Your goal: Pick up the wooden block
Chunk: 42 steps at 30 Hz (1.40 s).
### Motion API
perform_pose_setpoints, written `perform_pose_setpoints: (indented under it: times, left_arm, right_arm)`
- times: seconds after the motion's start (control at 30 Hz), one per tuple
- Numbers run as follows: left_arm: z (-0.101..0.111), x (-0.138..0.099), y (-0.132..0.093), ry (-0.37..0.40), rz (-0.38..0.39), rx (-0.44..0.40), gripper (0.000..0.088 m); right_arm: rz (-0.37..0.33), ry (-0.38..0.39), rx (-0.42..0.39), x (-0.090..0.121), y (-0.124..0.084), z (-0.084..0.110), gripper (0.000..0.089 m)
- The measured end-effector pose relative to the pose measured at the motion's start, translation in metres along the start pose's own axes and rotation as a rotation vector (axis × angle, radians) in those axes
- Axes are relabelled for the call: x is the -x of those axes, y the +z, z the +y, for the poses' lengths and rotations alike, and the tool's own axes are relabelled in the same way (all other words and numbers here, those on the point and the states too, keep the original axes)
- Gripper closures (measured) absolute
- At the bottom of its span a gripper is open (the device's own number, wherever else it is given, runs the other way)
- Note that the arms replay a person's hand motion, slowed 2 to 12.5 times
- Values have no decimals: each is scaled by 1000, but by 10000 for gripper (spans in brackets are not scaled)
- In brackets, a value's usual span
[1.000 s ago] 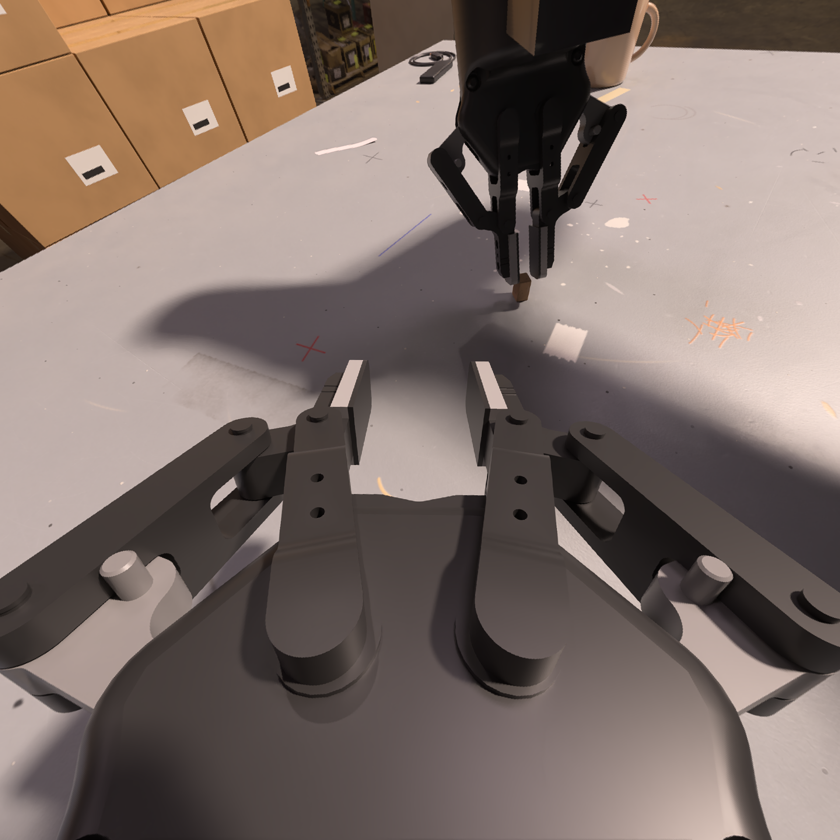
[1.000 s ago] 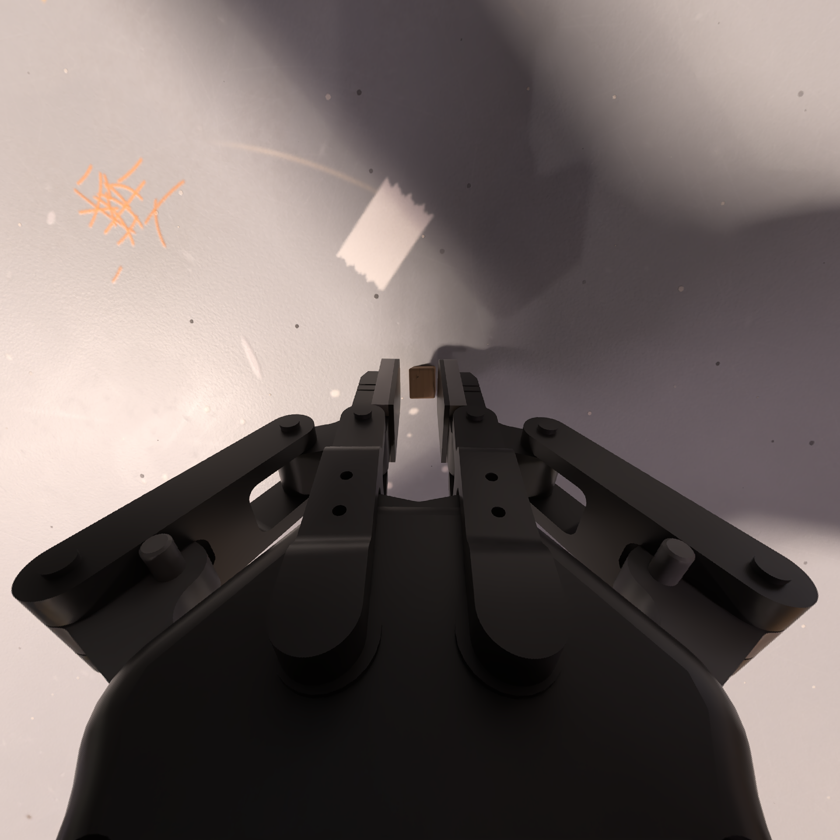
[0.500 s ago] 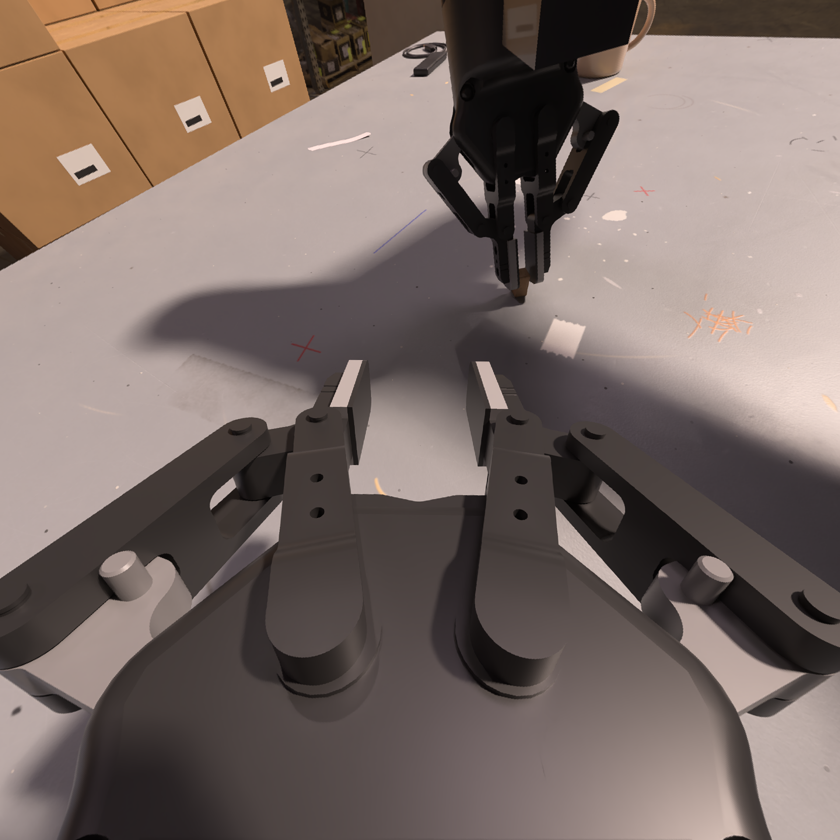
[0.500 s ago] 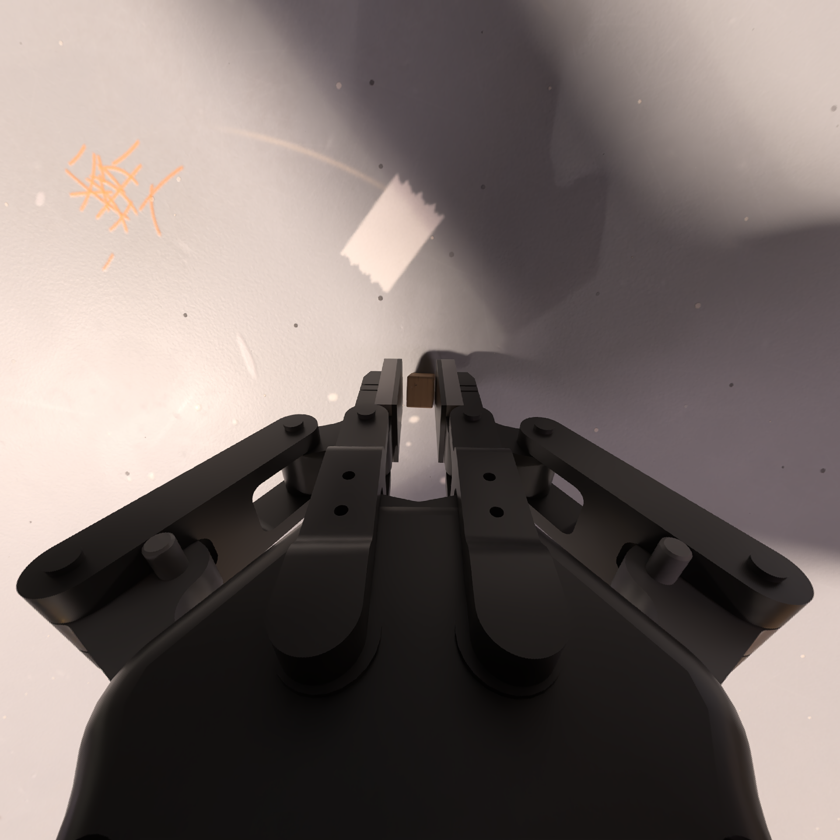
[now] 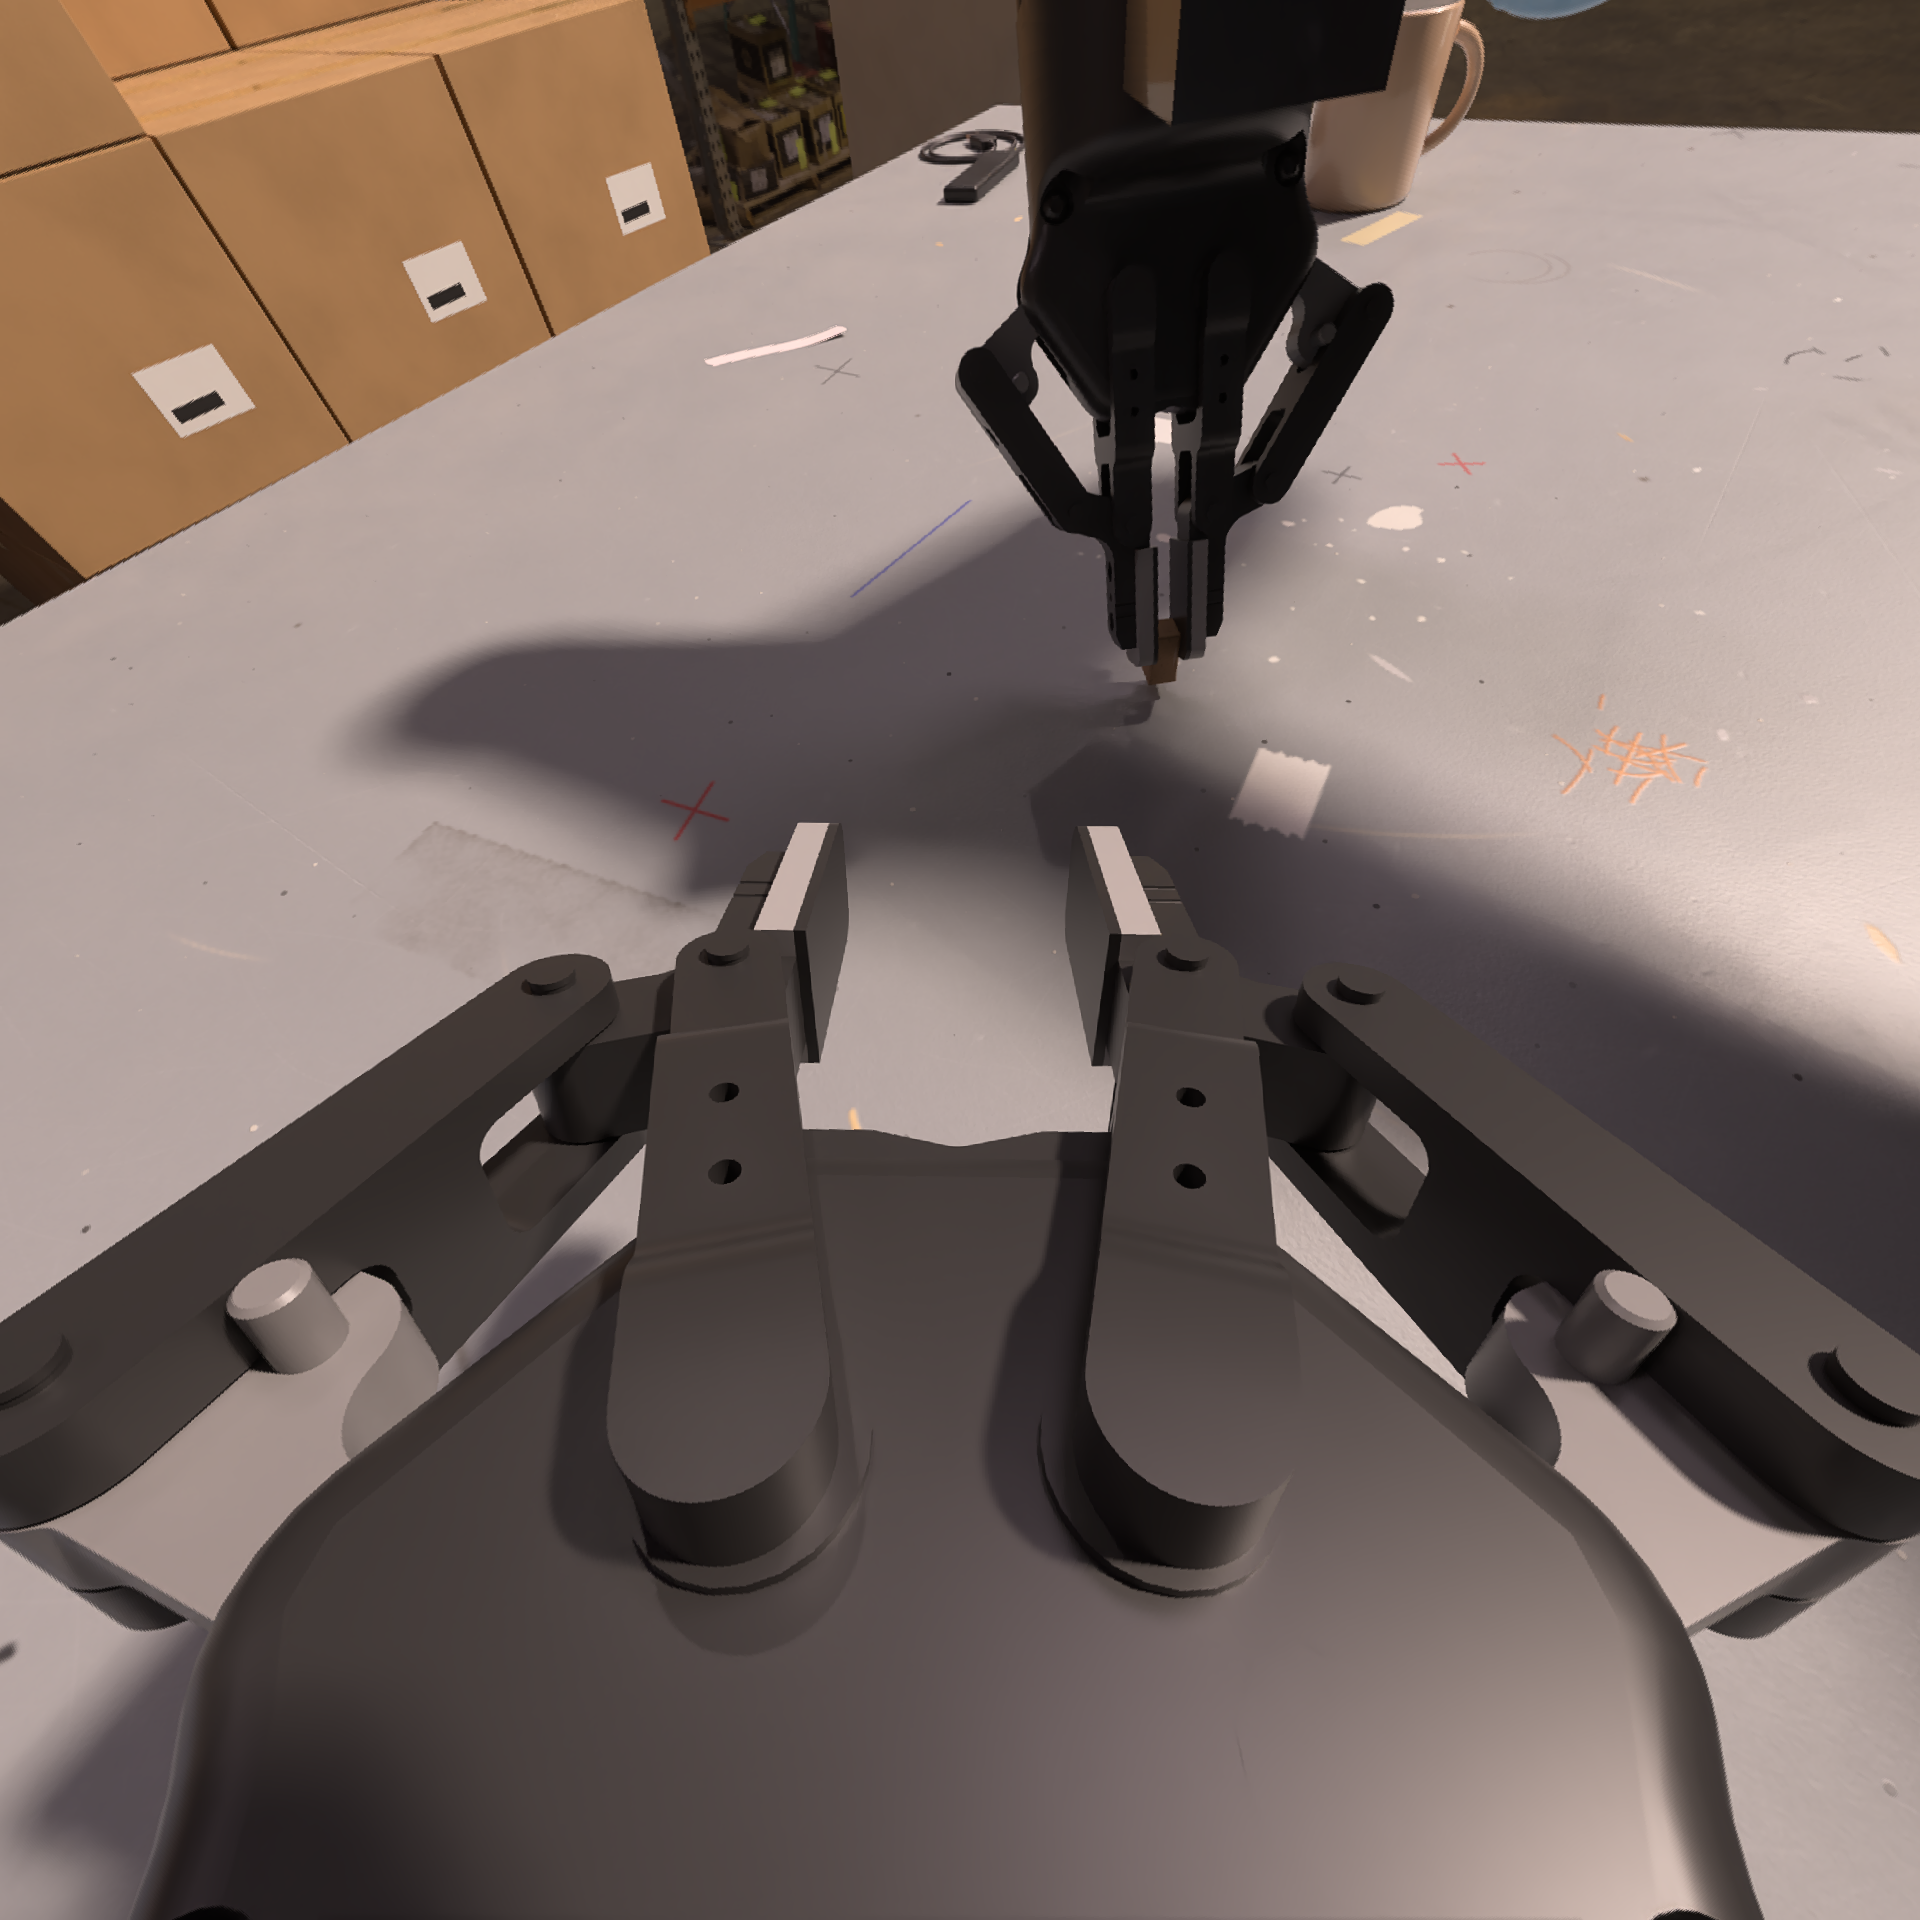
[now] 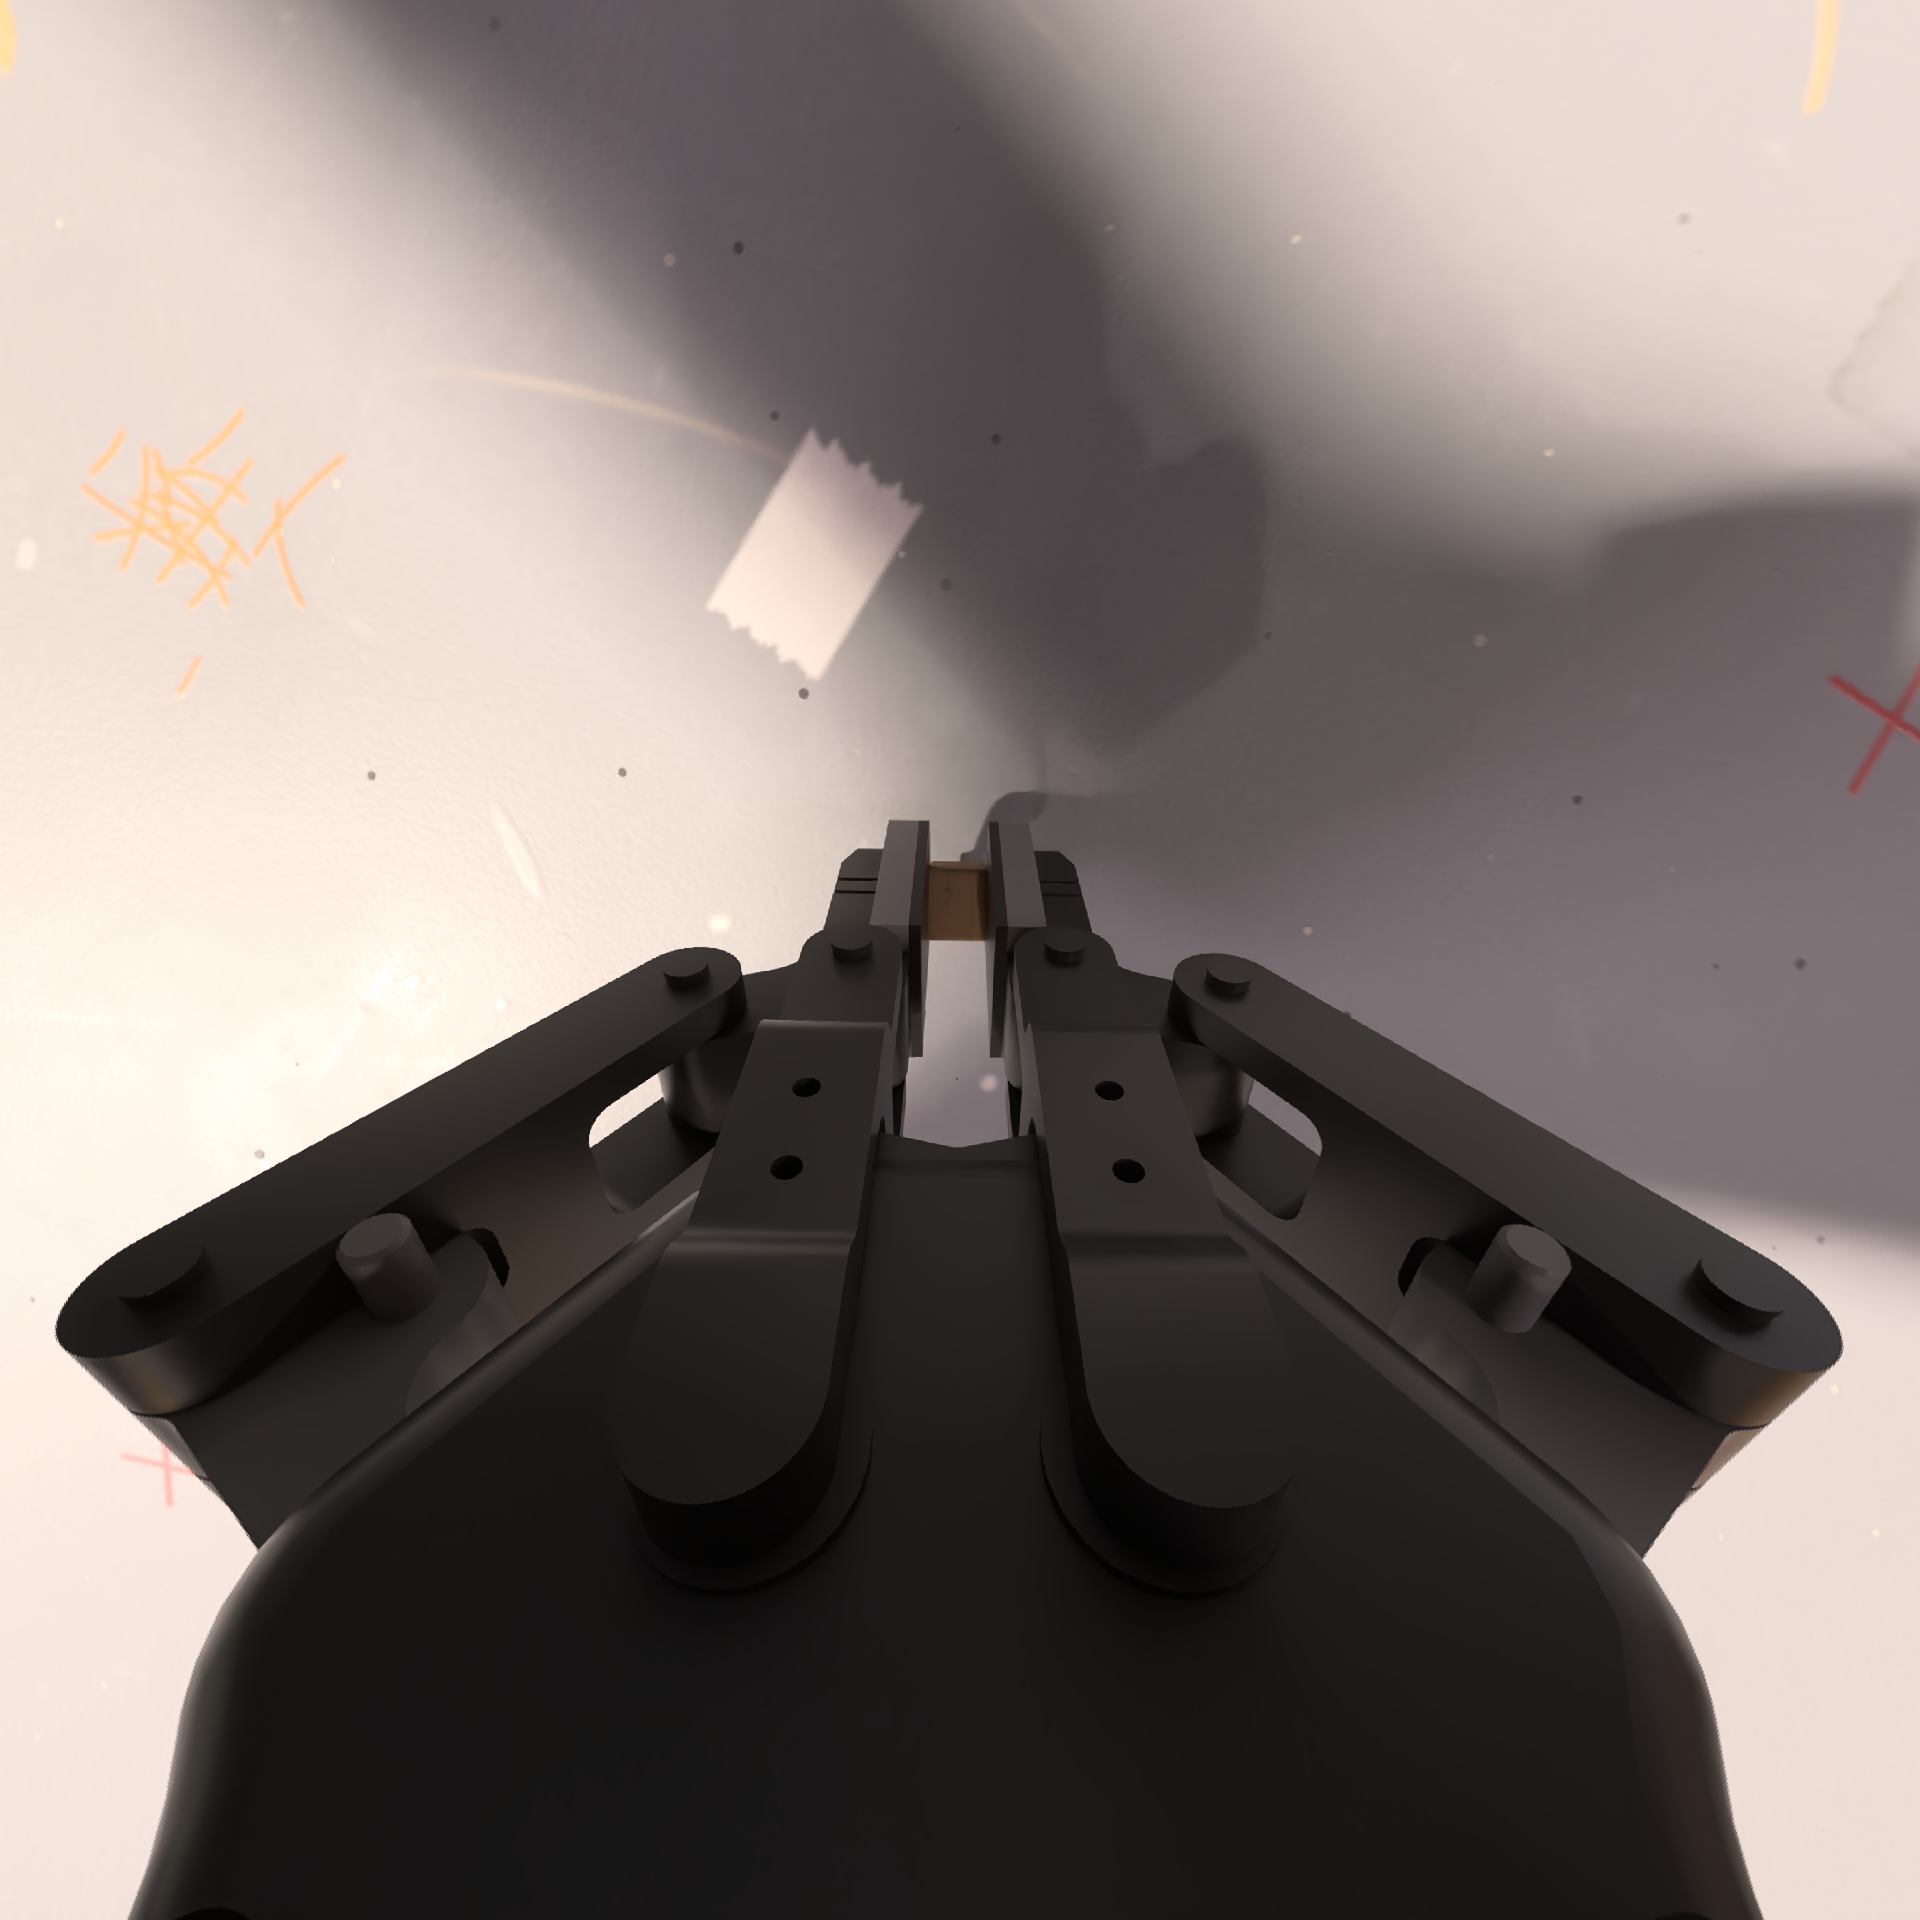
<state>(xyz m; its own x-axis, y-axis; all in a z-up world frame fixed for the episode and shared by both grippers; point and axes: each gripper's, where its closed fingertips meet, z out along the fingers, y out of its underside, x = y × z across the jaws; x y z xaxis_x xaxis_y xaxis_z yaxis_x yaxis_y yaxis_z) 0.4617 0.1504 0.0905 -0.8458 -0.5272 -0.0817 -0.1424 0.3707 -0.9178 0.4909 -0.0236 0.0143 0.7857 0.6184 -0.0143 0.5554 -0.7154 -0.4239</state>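
Now we had the right pincer (image 6: 958, 883) closed down narrow on the block (image 6: 957, 902), a tiny brown cube pinched between both fingertips right at their ends. From the left wrist view we saw that same pincer (image 5: 1169, 639) pointing straight down at the counter (image 5: 520, 582), the block (image 5: 1165, 665) peeking out below the tips and a sliver of light showing between it and its shadow. So we judged it just clear of the surface, or barely so; we couldn't swear to the gap. The left pincer (image 5: 961, 878) hung wide and empty, well apart from the action, over a shadowed patch of counter.

We read the step as the grasp made and the lift just starting. What we thought the next move called for was a straight, steady rise, grip held firm, no twist. With so small a piece caught only at the very tips, any sideways jerk could have popped it loose. A strip of tape (image 6: 816, 566) and some orange scribbles (image 6: 192, 514) lay on the counter nearby, neither in the way. The mug (image 5: 1382, 125) stood far off at the back.
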Motion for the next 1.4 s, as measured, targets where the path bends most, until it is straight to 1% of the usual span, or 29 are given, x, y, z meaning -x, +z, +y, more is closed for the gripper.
perform_pose_setpoints:
  times: [0.13, 0.3, 0.4, 0.5, 0.63, 0.87, 1.07, 1.2, 1.4]
  left_arm:
    - [-2, 0, 1, -9, -1, -12, 498]
    - [-6, 0, 4, -29, -1, -33, 506]
    - [-9, 0, 7, -43, 0, -48, 511]
    - [-12, -1, 9, -56, 1, -67, 517]
    - [-19, -2, 14, -74, 3, -98, 524]
    - [-34, -11, 21, -74, 26, -166, 536]
    - [-50, -22, 26, -55, 57, -234, 559]
    - [-59, -30, 29, -42, 87, -272, 581]
    - [-71, -40, 32, -41, 125, -316, 621]
  right_arm:
    - [65, 44, -58, -6, -8, -5, 796]
    - [163, 119, -182, -14, -25, -17, 796]
    - [220, 170, -289, -18, -39, -28, 796]
    - [280, 230, -424, -23, -55, -42, 796]
    - [324, 327, -613, -24, -78, -62, 795]
    - [314, 499, -916, -19, -111, -91, 795]
    - [265, 629, -1127, -11, -131, -110, 796]
    - [224, 714, -1226, -7, -138, -119, 796]
    - [165, 825, -1319, -1, -141, -127, 796]
